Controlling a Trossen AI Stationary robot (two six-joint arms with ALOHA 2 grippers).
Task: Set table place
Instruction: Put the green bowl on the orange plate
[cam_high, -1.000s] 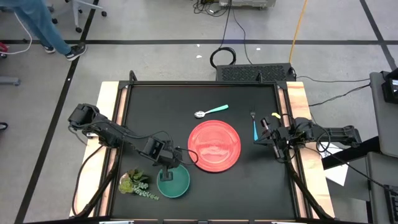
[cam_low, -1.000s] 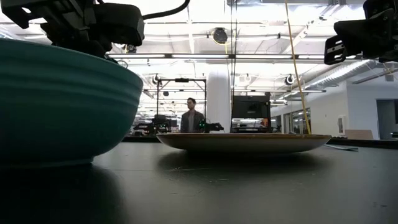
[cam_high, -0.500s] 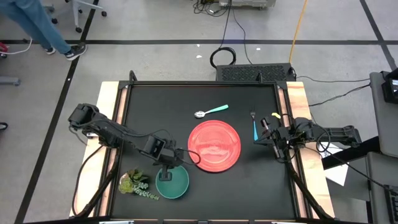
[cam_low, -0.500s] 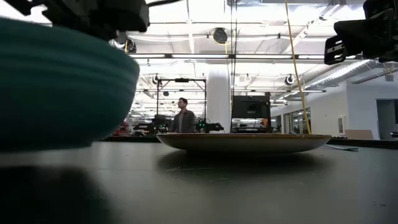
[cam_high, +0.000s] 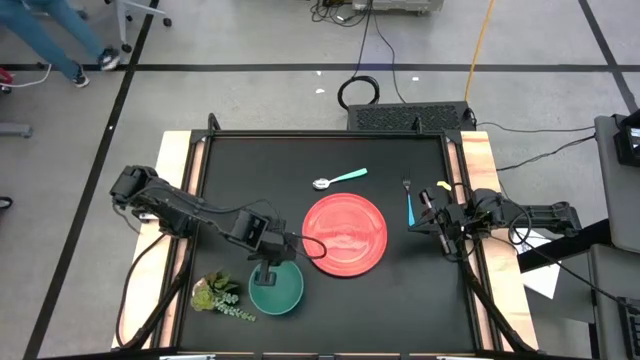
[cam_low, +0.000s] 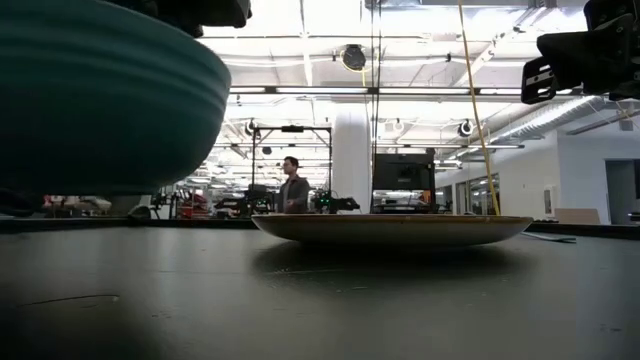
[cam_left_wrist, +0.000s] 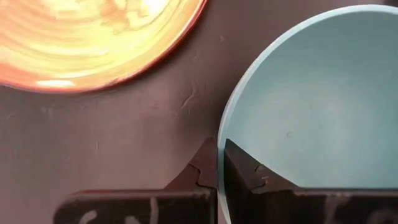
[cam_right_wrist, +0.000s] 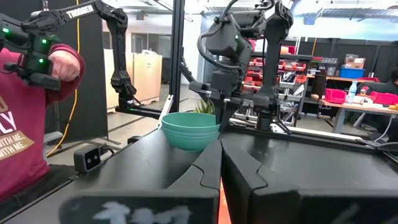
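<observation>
The teal-green bowl (cam_high: 275, 292) is near the table's front left, held by my left gripper (cam_high: 268, 266), which is shut on it. In the low view the bowl (cam_low: 100, 100) hangs clear above the black table (cam_low: 350, 300). The red plate (cam_high: 344, 234) lies flat at the middle. Beyond it lies the teal-handled spoon (cam_high: 340, 178), and to its right the blue-handled fork (cam_high: 408, 204). My right gripper (cam_high: 428, 211) waits shut by the fork, near the table's right edge. My left gripper pinches the bowl's rim (cam_left_wrist: 219, 142) on the side toward the table's far edge. One finger (cam_left_wrist: 249, 177) is inside the bowl and the other finger (cam_left_wrist: 200, 171) is outside. The fingers come from above, pointing down. The bowl is lifted clear of the table.
A leafy green plant sprig (cam_high: 216, 295) lies just left of the bowl. Pale wooden strips (cam_high: 176, 180) run along the table's left and right sides. Bare black top lies between bowl and plate. A person in a red shirt (cam_right_wrist: 25, 124) is at the table's front side.
My left gripper has risen with the bowl still in its hold. The bowl, which rested on the table a second ago, now hangs clear above it. The right arm kept still.
</observation>
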